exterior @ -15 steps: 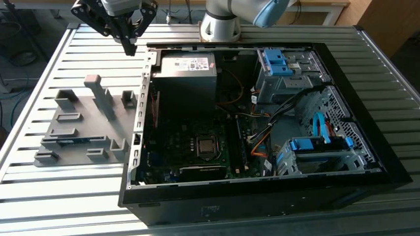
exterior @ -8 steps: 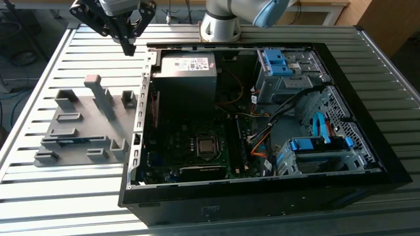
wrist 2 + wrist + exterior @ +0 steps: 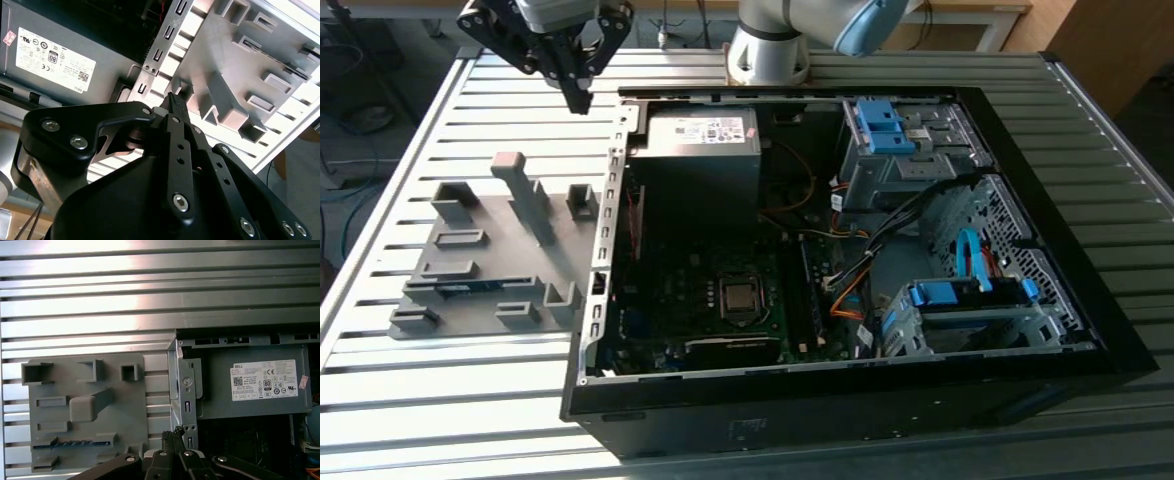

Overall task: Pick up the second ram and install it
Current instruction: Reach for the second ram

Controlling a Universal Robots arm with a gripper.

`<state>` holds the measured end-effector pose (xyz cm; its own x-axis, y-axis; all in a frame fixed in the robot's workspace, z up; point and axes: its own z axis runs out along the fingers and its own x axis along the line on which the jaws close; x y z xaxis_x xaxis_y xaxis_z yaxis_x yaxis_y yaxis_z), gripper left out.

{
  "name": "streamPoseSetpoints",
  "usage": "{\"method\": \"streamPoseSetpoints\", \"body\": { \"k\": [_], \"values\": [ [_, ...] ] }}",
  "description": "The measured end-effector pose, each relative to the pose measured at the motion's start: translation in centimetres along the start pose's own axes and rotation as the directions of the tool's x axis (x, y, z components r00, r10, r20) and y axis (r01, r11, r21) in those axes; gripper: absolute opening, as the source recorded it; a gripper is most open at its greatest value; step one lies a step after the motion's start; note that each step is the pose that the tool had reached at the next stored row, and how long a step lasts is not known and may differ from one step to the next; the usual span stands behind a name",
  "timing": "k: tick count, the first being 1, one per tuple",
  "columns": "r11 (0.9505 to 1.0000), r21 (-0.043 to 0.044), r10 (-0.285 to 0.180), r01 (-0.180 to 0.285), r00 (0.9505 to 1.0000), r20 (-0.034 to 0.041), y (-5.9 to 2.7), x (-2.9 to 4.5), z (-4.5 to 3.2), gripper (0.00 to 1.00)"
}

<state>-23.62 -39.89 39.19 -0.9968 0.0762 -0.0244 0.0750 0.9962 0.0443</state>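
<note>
Risk showed in the exterior view: the gripper (image 3: 578,98) hung over the table (image 3: 454,400) beside the computer case (image 3: 603,260), tips pinched together on nothing, well apart from the second ram (image 3: 467,287) seated in the grey holder (image 3: 494,225). In the second wrist view the holder's posts (image 3: 220,100) stood between, and a low approach could clip them. In the first wrist view the ram (image 3: 72,443) sat low in its slot, so an unopened gripper would probably strike its edge.

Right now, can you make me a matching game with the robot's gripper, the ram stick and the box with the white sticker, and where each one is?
1 gripper
2 ram stick
3 box with the white sticker

A inside the computer case
B slotted in the grey holder block
C up above the table

Pairs: 1-C, 2-B, 3-A
</note>
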Motion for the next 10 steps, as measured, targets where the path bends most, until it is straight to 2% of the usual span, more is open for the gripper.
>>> {"method": "streamPoseSetpoints", "body": {
  "k": [10],
  "values": [
    [1.0000,0.0000,0.000,0.000,1.0000,0.0000,-0.02,0.33,0.01,0.11]
  ]
}}
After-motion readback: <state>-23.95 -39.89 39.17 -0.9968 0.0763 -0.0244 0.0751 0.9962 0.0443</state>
